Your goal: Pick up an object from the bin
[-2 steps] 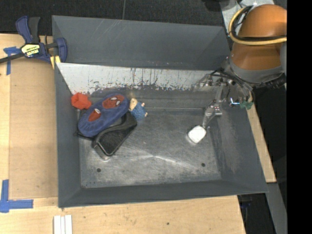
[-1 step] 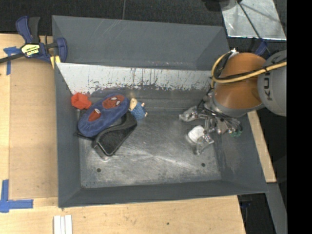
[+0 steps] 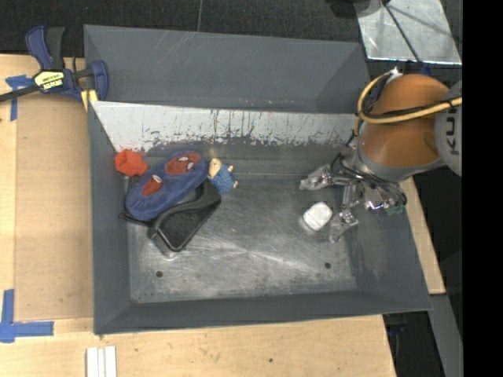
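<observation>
While tool [image 3: 330, 204] hangs spread at right of bin [image 3: 236, 289] | white rounded lump [image 3: 317, 217], soft-edged, lies just beside it

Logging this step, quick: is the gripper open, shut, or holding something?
Gripper: open, holding nothing; it is poised at the small white lump on the bin's right side.

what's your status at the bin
Gripper open, right side of bin. Small white lump beside it, not gripped. Blue cloth heap far left, out of the way.
</observation>
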Available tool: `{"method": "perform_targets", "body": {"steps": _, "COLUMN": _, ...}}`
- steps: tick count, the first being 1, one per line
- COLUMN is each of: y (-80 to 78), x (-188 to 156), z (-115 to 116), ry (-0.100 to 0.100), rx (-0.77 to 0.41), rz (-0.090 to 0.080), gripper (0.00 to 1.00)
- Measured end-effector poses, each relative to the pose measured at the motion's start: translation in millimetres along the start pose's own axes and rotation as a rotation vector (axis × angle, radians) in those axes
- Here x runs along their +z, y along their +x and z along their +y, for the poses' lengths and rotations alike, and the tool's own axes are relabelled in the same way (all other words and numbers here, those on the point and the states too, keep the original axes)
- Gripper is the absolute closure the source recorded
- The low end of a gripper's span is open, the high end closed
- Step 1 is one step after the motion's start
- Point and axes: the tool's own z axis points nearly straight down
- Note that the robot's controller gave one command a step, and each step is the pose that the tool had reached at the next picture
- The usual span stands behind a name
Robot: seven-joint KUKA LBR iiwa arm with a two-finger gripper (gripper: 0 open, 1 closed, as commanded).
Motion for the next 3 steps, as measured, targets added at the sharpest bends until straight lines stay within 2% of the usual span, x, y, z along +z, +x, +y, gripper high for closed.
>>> {"method": "perform_targets", "body": {"steps": 1, "y": -3.7, "x": 1.8, "z": -12.3, "ry": 0.000, "rx": 0.033, "rz": 0.001, "gripper": 0.00}}
{"method": "perform_targets", "body": {"steps": 2, "y": -12.1, "x": 30.5, "z": -10.3, "ry": -0.001, "rx": 0.034, "rz": 0.003, "gripper": 0.00}}
{"method": "perform_targets", "body": {"steps": 3, "y": -13.8, "x": 28.4, "z": -11.4, "ry": 0.000, "rx": 0.034, "rz": 0.000, "gripper": 0.00}}
